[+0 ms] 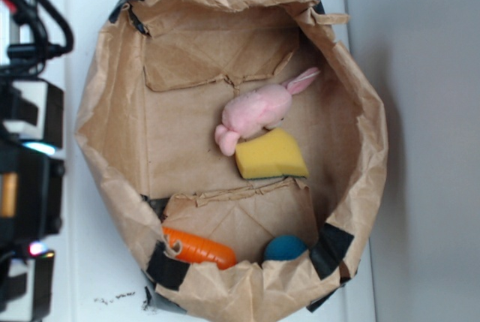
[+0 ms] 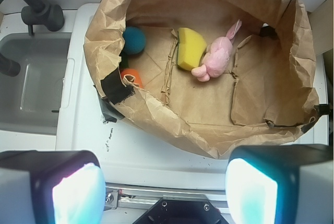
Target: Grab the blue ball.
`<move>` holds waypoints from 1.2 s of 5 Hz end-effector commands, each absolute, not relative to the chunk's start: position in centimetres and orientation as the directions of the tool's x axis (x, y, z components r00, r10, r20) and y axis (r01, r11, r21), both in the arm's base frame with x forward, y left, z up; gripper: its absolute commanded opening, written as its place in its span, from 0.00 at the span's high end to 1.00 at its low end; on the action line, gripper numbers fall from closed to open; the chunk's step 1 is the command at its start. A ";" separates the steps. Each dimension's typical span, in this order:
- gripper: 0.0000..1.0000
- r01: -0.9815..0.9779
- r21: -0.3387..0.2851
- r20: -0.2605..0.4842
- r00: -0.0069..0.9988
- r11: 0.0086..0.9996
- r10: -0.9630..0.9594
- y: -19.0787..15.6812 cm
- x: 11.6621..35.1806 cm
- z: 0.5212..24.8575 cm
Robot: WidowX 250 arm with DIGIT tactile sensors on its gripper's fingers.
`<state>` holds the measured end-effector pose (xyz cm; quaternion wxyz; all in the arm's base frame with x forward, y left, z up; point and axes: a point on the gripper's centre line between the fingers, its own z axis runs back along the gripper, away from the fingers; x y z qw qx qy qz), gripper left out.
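Observation:
The blue ball [image 1: 286, 248] [image 2: 134, 39] lies inside the brown paper bag [image 1: 112, 134] [image 2: 156, 114], tucked against its wall beside the orange toy carrot [image 1: 199, 248] [image 2: 131, 76]. In the wrist view my gripper [image 2: 164, 192] is open, its two pale pads [image 2: 78, 195] wide apart with nothing between them. It hovers outside the bag, over the white counter, well short of the ball. In the exterior view only part of the black arm [image 1: 26, 179] shows at the left edge; the fingers are in view there too, wide apart.
A yellow sponge wedge [image 1: 270, 154] [image 2: 190, 48] and a pink plush rabbit [image 1: 259, 109] [image 2: 216, 57] lie mid-bag. The bag's crumpled walls stand high around everything. A grey sink [image 2: 31, 85] with a dark faucet [image 2: 36, 10] lies left of the white counter [image 2: 156, 153].

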<state>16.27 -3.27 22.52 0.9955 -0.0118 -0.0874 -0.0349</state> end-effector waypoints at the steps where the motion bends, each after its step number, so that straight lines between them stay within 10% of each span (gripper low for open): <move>1: 0.00 0.063 -0.055 0.306 0.951 0.997 -0.043 -3.6 20.0 18.7; 3: 0.00 0.023 -0.035 0.375 0.927 0.999 -0.008 -1.9 25.6 13.4; 6: 0.00 0.023 -0.035 0.375 0.927 0.999 -0.008 -1.9 25.6 13.4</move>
